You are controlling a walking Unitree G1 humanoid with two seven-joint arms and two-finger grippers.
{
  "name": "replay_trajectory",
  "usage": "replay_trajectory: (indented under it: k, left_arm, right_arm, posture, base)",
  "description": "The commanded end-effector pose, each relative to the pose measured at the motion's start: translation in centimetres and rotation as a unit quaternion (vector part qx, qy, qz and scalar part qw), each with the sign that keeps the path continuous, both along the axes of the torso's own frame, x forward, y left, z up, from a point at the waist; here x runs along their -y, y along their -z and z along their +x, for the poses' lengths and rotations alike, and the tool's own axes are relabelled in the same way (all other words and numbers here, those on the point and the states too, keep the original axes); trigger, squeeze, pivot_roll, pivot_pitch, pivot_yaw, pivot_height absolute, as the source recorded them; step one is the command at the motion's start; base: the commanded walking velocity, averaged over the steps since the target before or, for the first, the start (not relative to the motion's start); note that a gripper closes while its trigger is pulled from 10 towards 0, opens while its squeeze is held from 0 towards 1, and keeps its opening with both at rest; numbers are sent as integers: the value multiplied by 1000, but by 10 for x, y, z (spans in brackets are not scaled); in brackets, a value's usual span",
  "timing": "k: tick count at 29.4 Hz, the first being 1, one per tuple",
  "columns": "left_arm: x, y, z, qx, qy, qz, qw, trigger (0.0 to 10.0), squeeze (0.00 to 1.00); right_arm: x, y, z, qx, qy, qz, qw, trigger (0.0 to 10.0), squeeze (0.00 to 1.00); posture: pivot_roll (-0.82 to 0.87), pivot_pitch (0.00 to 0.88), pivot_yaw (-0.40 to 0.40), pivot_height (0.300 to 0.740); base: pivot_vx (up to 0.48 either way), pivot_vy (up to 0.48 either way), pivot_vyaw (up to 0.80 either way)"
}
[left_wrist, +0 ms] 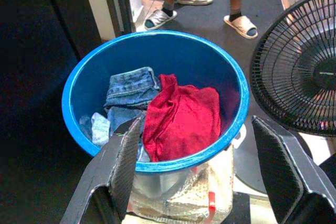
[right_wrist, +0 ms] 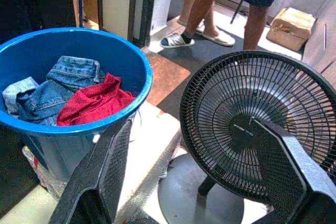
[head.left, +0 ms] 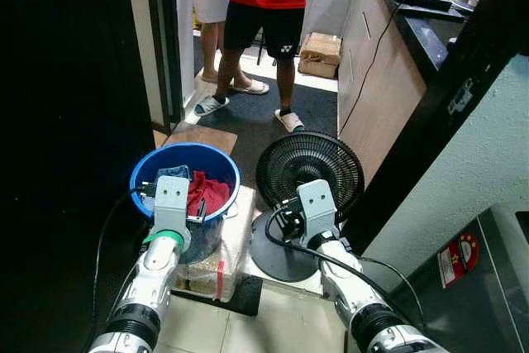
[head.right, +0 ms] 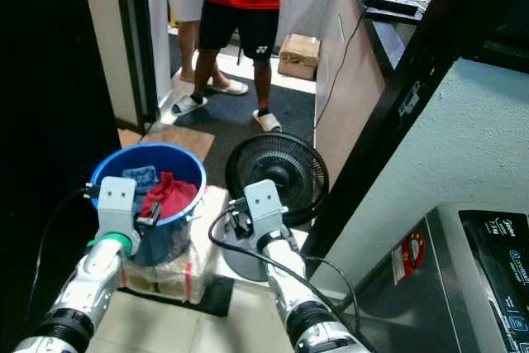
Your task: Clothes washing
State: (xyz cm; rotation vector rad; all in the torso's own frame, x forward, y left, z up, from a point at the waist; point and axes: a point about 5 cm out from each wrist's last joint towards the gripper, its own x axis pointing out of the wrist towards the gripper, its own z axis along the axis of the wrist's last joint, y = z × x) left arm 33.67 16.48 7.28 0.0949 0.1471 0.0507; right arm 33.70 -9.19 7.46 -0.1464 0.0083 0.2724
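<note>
A blue bucket (head.left: 183, 151) stands on a plastic-wrapped white block (head.left: 221, 247) on the floor ahead of me. In it lie a red garment (left_wrist: 184, 119) and folded blue denim (left_wrist: 128, 92). My left gripper (left_wrist: 201, 153) is held just short of the bucket's near rim, open, its black fingers (left_wrist: 124, 163) spread much narrower than the bucket with nothing between them. My right gripper (right_wrist: 193, 167) is open too, raised in front of a black floor fan (right_wrist: 260, 124) to the right of the bucket. The grey washing machine (head.right: 488, 274) is at my lower right.
Two people (head.left: 266, 6) stand in the passage beyond the bucket, on a dark mat. A cardboard box (head.left: 320, 54) sits behind them. A wooden counter (head.left: 388, 80) with a dark top runs along the right, and a dark wall closes the left.
</note>
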Motion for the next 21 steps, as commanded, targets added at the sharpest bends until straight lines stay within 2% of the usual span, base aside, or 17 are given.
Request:
replay_trajectory:
  k: [1,21]
  left_arm:
    - [1,2,-2,-6,7,6,1000,10000,0]
    - [2,3,-2,-8,11,6,1000,10000,0]
  right_arm:
    - [3,4,-1,-8,10,3,1000,10000,0]
    - [6,7,-3,-11,13,0,1000,10000,0]
  posture:
    - [203,0,-44,740]
    - [195,0,-55,740]
  base:
    - [0,0,0]
    - [0,0,0]
